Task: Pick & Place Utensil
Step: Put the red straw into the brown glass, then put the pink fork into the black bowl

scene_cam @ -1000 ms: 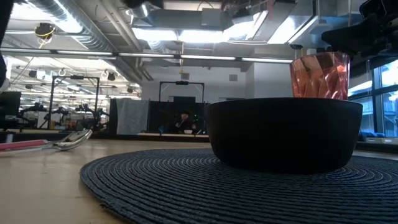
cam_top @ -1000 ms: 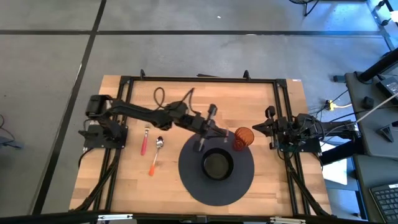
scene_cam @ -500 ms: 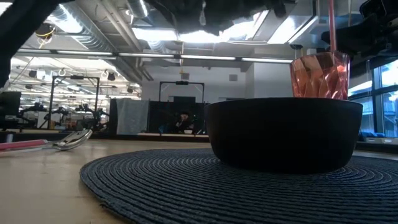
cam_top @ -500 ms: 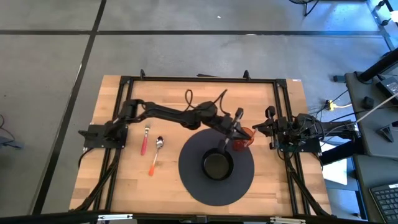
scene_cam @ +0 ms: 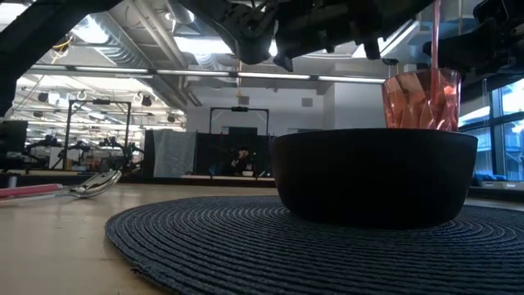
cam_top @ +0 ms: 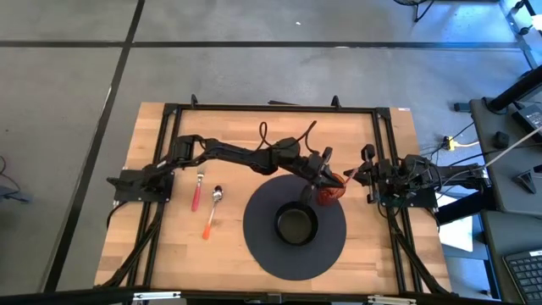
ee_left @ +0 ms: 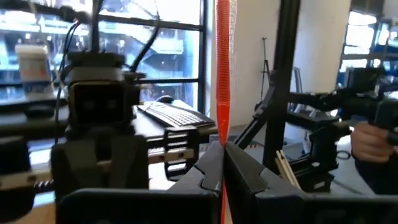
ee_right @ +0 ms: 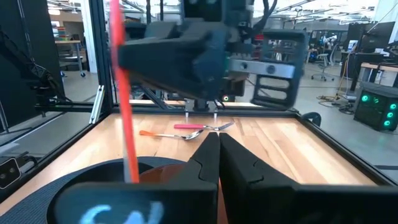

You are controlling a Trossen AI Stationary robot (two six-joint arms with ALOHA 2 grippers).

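Red-handled utensil (ee_left: pixel 222 74) stands upright, long axis vertical, its lower end down inside the orange cup (cam_top: pixel 328 193) just beside the black bowl (cam_top: pixel 295 225) — pinched between the fingers of the left gripper (cam_top: pixel 326 174). Left arm is stretched out long across the table to reach over the cup, wrist above its rim. Right gripper (ee_right: pixel 217 146) waits at the table edge on the cup's far side from the bowl, fingers pressed together on nothing — fork (cam_top: pixel 196 191) and spoon (cam_top: pixel 212 212) lie well apart from the bowl.
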